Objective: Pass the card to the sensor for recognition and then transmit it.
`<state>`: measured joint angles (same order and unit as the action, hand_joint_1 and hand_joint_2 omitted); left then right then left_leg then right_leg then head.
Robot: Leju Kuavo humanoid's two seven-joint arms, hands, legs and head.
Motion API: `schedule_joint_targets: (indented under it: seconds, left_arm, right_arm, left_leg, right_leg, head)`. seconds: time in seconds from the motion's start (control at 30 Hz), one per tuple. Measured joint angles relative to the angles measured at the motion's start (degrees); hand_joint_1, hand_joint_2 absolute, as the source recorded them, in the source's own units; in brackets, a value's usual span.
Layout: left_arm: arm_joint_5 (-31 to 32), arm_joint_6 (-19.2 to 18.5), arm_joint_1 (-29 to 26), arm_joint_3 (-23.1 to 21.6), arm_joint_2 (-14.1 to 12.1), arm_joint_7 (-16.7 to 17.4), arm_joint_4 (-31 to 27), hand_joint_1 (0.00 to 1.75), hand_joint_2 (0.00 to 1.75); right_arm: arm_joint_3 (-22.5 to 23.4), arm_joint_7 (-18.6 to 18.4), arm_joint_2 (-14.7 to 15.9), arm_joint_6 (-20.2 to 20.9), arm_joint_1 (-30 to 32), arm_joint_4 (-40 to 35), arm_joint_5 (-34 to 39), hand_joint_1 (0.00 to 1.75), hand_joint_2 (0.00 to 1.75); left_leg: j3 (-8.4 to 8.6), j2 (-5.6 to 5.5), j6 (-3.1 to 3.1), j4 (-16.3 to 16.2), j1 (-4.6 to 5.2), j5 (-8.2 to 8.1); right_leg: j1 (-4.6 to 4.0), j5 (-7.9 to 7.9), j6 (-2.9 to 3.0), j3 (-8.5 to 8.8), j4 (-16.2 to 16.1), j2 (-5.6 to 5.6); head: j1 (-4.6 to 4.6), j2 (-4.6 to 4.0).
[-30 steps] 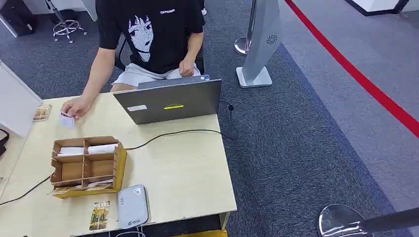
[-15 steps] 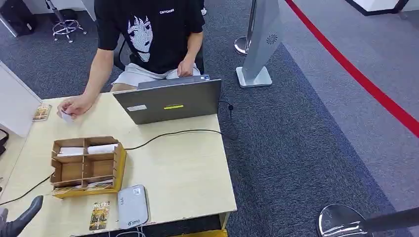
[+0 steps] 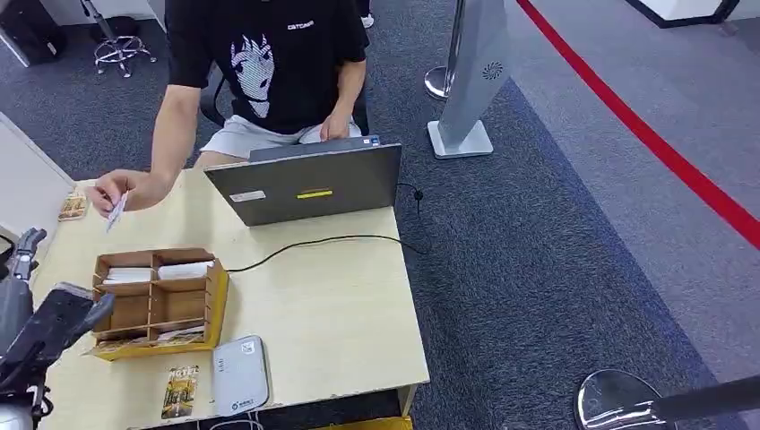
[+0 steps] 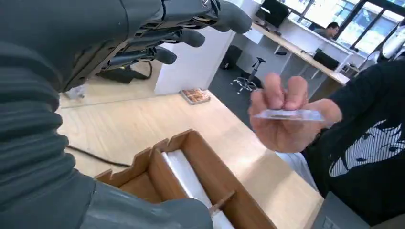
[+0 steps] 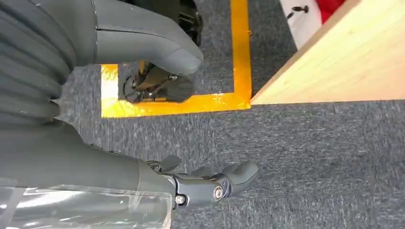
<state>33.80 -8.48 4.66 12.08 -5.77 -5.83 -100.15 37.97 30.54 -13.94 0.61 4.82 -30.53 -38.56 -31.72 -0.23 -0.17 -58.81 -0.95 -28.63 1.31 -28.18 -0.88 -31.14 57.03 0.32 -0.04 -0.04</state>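
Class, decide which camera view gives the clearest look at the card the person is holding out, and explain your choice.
The left wrist view: the card is seen close up, edge-on between the person's fingers, just beyond the robot's left hand. In the head view the card is a small white sliver. The right wrist view looks at the floor.

The left hand (image 3: 40, 327) is cut by the head view's edge at 8 o'clock. The card (image 4: 286, 114) shows edge-on, its face unreadable and partly covered by the person's fingers (image 4: 282, 93). The sensor (image 3: 239, 374) is wholly inside the head view, its markings too small to read.
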Motion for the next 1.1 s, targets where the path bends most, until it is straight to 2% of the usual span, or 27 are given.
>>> schedule_joint_targets:
  seconds: [0.17,0.23,0.27,0.5,0.67,0.87,1.1]
  left_arm:
    - [5.6,0.4,4.7,-5.0,-2.5,4.1,2.3,0.00,1.75]
    - [7.8,0.7,6.5,-7.2,-3.7,5.7,3.1,0.07,1.75]
    - [9.0,0.7,7.5,-8.2,-4.3,6.6,3.6,1.75,1.75]
    - [15.8,1.0,11.8,-13.7,-8.2,11.9,5.7,1.75,1.75]
    - [17.8,1.8,12.9,-15.4,-9.6,13.6,5.9,1.75,1.75]
    - [17.8,5.1,12.6,-15.9,-9.9,12.7,4.8,1.75,1.75]
    - [17.8,10.6,7.7,-16.0,-8.4,8.4,-2.4,1.75,1.75]
  right_arm:
    - [0.4,0.6,-0.3,-1.6,-0.8,1.1,-3.6,0.00,1.75]
    - [0.4,0.7,-0.5,-2.2,-0.9,1.3,-5.0,0.00,1.75]
    - [0.5,0.8,-0.7,-2.2,-0.9,1.3,-5.6,0.00,1.75]
    - [0.5,-0.1,-2.8,-0.6,0.4,-2.5,-9.2,0.00,1.75]
    - [0.5,-1.7,-4.1,1.2,1.6,-5.7,-10.1,0.00,1.75]
    - [0.3,-3.8,-4.5,1.1,2.0,-7.8,-7.9,0.00,1.75]
    - [-5.0,-8.3,-4.8,0.8,5.3,-12.8,0.2,0.00,1.75]
  left_leg:
    - [-0.01,0.02,-0.02,0.0,0.00,0.02]
    - [-0.01,0.01,-0.02,0.0,0.00,0.02]
    - [-0.01,0.01,-0.02,0.0,0.00,0.02]
    - [-0.02,0.03,-0.03,0.0,-0.01,0.02]
    - [-0.04,0.05,-0.03,0.0,-0.01,0.02]
    - [-0.06,0.03,-0.03,0.0,-0.01,0.02]
    - [-0.07,0.04,-0.01,0.0,0.00,0.00]
  right_leg:
    - [0.00,0.03,0.03,-0.02,0.0,0.02]
    - [0.00,0.03,0.03,-0.02,0.0,0.02]
    - [0.00,0.03,0.03,-0.02,0.0,0.02]
    - [-0.01,0.03,0.04,-0.03,0.0,0.05]
    - [-0.01,0.03,0.04,-0.06,0.0,0.06]
    - [0.00,0.03,0.03,-0.04,0.0,0.05]
    - [0.00,0.02,0.04,-0.05,0.0,0.06]
  head:
    - [0.00,0.00]
    - [0.00,-0.02]
    - [0.02,0.00]
    - [0.00,0.00]
    - [0.00,-0.02]
    - [0.02,0.00]
    - [0.04,0.00]
